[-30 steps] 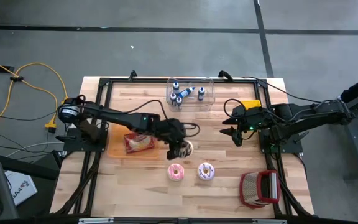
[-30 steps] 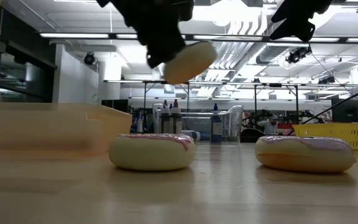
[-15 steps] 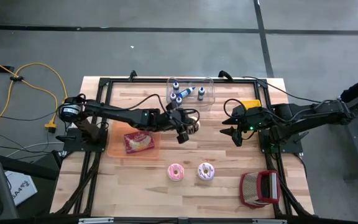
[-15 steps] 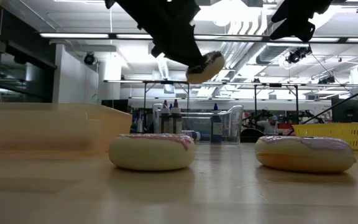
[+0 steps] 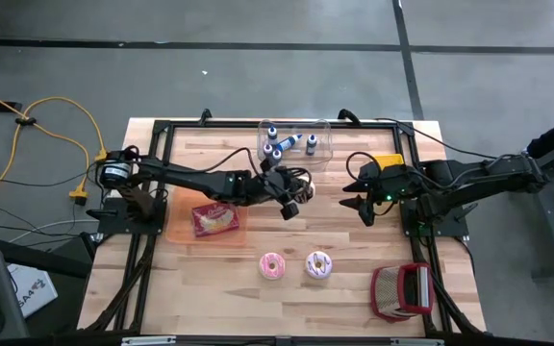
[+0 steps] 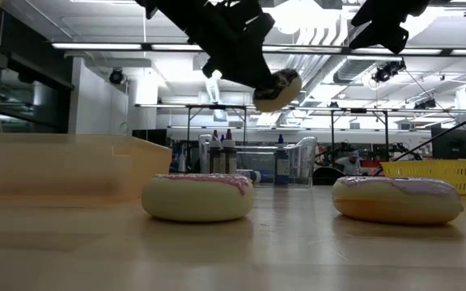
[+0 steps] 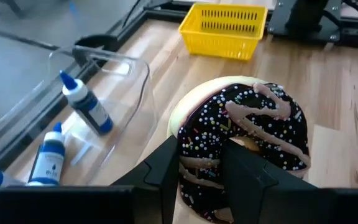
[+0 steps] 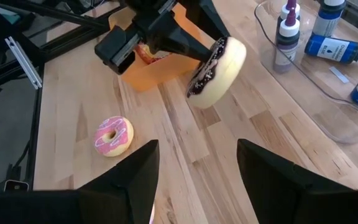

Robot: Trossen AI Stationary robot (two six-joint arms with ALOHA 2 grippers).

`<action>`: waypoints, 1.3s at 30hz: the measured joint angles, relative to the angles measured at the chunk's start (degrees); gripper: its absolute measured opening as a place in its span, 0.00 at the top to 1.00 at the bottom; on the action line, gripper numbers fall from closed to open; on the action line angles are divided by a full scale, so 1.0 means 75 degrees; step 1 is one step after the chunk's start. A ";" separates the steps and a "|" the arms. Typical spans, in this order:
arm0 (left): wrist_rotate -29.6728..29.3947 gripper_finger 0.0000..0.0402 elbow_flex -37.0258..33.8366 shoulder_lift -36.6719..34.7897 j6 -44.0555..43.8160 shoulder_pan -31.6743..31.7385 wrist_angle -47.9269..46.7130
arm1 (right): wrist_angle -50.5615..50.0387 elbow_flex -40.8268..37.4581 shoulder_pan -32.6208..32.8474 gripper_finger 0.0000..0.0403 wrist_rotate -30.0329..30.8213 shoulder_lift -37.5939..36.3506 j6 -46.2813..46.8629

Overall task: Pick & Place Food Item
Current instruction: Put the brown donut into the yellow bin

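Observation:
A chocolate-iced donut with sprinkles (image 7: 253,124) hangs above the middle of the table (image 5: 200,154), with my left gripper (image 7: 201,180) shut on it. The high view shows that donut (image 5: 299,190) just near of the clear bottle box. In the low view it (image 6: 279,89) floats well clear of the wood. Two pink-iced donuts (image 5: 273,265) (image 5: 318,264) lie flat on the table nearer the front. My right gripper (image 5: 362,204) waits open to the right, off the table surface, with nothing between its fingers (image 8: 135,174). My left gripper pinches one side of the donut's ring (image 7: 199,163) between its two fingers. One finger (image 7: 163,171) is at the outer rim; the other (image 7: 247,177) lies over the iced face toward the middle. They come slanting down from the table's left. The donut is lifted clear and tilted on edge (image 8: 219,71).
An orange tray (image 5: 175,213) with a wrapped food item sits at the left. A clear box of blue-capped bottles (image 5: 294,142) stands at the far edge, a yellow basket (image 5: 388,161) at far right, and a red-and-white object (image 5: 402,290) at near right.
My left gripper has carried the chocolate donut from just above the pink donuts toward the table's far edge and slightly right. Its wrist has swung from pointing steeply down to a gentler downward slant, tipping the donut onto its edge. The hold stays the same.

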 joint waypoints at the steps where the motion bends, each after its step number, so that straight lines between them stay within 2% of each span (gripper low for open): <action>1: -0.0001 0.75 0.0000 0.0003 0.0077 -0.0003 0.0110 | 0.0014 0.0000 -0.0001 0.49 0.0000 0.0000 0.0000; 7: 0.0084 0.75 -0.0003 0.0003 0.0540 -0.0103 0.0682 | 0.0056 0.0000 0.0001 0.49 0.0000 0.0000 0.0002; 13: 0.1547 0.75 -0.0003 0.0003 0.1282 -0.0313 0.1177 | 0.0240 0.0000 -0.0001 0.49 0.0118 0.0000 -0.0027; 16: 0.1914 0.75 -0.0003 0.0003 0.1619 -0.0427 0.1452 | 0.0425 0.0000 -0.0001 0.49 0.0122 0.0000 -0.0051; 19: 0.1783 0.75 -0.0003 0.0003 0.1881 -0.0516 0.1803 | 0.0570 0.0000 0.0000 0.49 0.0119 0.0000 -0.0020; 24: 0.1061 0.75 -0.0003 0.0000 0.2300 -0.0501 0.2157 | 0.1025 0.0000 0.0000 0.49 0.0041 0.0000 0.0099; 28: 0.0988 0.75 -0.0003 -0.0001 0.2294 -0.0433 0.2311 | 0.1205 0.0000 -0.0003 0.49 -0.0026 0.0000 0.0943; 34: 0.0962 0.75 -0.0006 -0.0003 0.2083 -0.0333 0.2305 | 0.0704 0.0000 -0.0001 0.49 -0.0080 0.0021 0.1609; 39: 0.0029 0.75 -0.0006 -0.0003 0.2036 -0.0306 0.2299 | 0.0522 -0.0003 -0.0002 0.49 0.0356 0.0405 0.1571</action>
